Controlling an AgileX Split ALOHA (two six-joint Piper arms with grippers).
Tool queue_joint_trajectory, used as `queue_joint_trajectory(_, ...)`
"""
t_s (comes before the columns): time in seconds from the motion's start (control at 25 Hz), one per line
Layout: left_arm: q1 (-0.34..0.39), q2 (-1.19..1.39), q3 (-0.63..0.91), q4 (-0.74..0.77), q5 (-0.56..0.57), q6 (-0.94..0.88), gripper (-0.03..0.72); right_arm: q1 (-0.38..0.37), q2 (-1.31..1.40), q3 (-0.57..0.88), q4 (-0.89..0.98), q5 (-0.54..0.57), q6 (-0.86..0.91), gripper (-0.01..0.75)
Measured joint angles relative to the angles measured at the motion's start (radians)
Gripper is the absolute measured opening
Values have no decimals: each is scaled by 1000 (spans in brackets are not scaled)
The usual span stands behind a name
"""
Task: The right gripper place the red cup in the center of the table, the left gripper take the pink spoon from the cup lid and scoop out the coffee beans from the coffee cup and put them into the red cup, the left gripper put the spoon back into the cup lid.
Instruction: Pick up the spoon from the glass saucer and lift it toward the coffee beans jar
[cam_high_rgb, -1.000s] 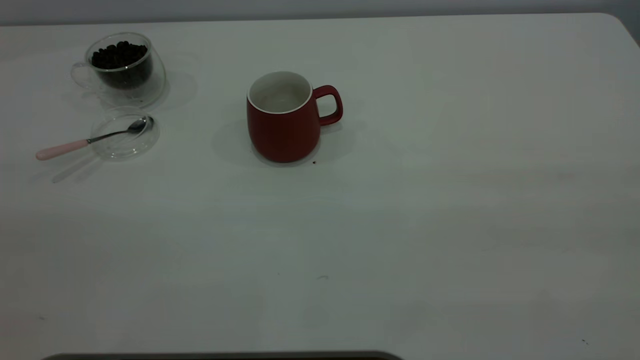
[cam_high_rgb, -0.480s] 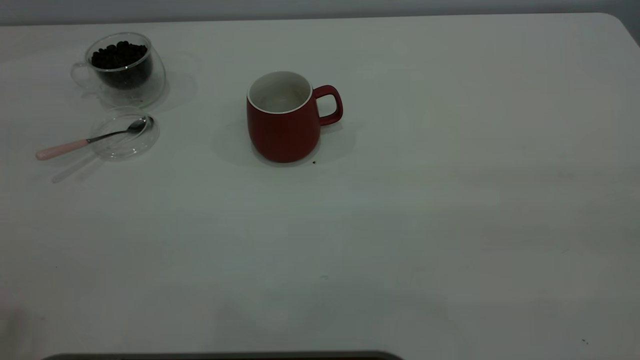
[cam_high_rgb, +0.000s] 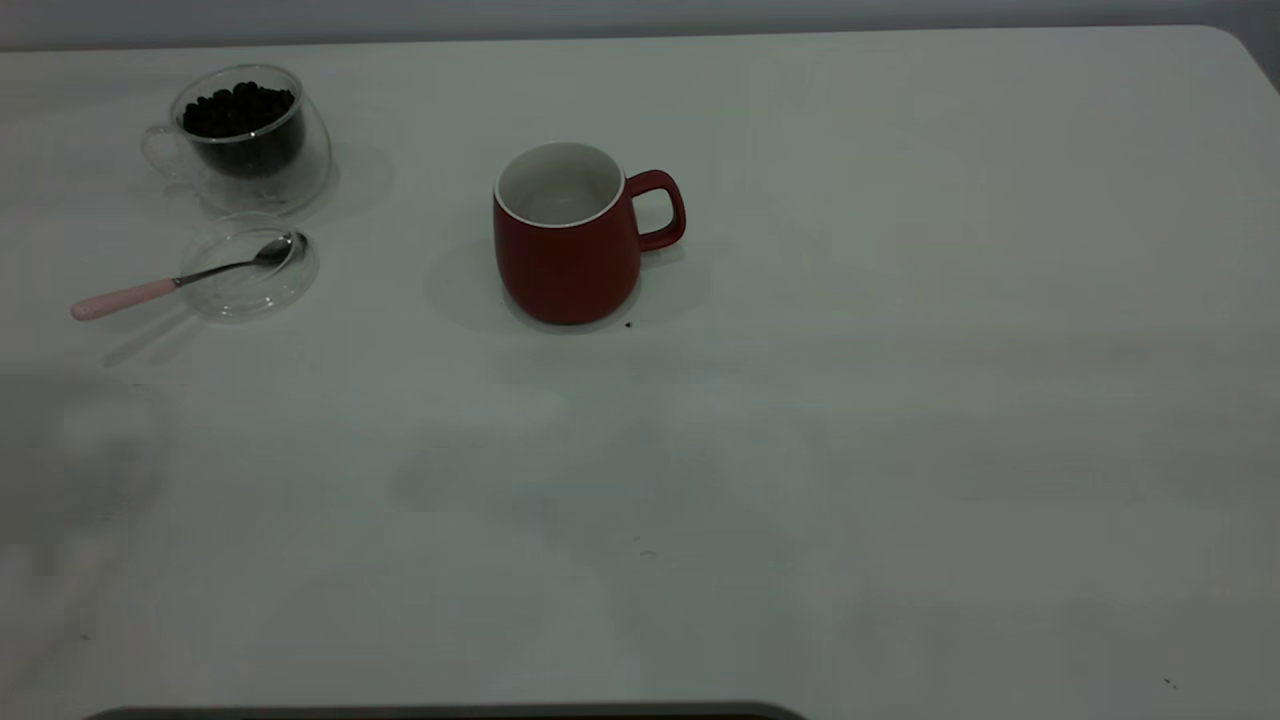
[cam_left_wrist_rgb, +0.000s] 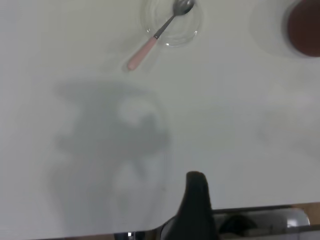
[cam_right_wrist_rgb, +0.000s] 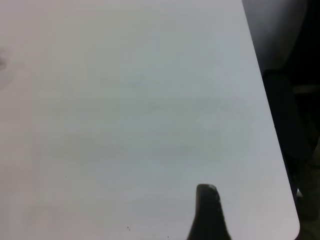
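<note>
Nearest, over bare near-left table (cam_high_rgb: 900, 450), the left gripper (cam_left_wrist_rgb: 196, 200), hanging above its own shadow with nothing in hold; whether spread or closed, cannot tell. Off toward the near right corner, the right gripper (cam_right_wrist_rgb: 207, 210), idle by the rounded table edge, likewise holding nothing and impossible to judge as spread or closed. Farther in, at the left, the pink spoon (cam_high_rgb: 180, 281): metal bowl lying in the cup lid (cam_high_rgb: 250, 300), pink handle jutting past the rim toward the left edge. Probably light and stiff, with a slick neck, so best taken on the pink handle, clear of the glass. Likely fragile and easily nudged, that lid; the low handle calls for a careful descent. Level with it, roughly mid-table, the red cup (cam_high_rgb: 568, 265), upright, handle to the right, seemingly empty, a dark speck (cam_high_rgb: 628, 324) at its base. Farthest, just behind the lid, the coffee cup (cam_high_rgb: 310, 170), heaped with coffee beans (cam_high_rgb: 238, 108). Plenty of open table between the glassware and the red cup for carrying a level spoonful; plenty of spare room to the left of the spoon too.
</note>
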Motion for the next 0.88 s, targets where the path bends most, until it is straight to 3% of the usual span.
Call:
queue_joint_trajectory(0.2, 75, 212, -87, -109, -11, 97, 714, 0, 0, 0, 0, 0, 0, 589)
queue_joint_trajectory(0.44, 222, 352, -82, -391, -53, 313, 714, 0, 0, 0, 0, 0, 0, 589)
queue_joint_trajectory(0.68, 350, 425, 21, -603, -142, 483, 714, 0, 0, 0, 0, 0, 0, 589)
queue_joint_trajectory(0.88, 415, 448, 175, -827, -278, 688, 714, 0, 0, 0, 0, 0, 0, 589)
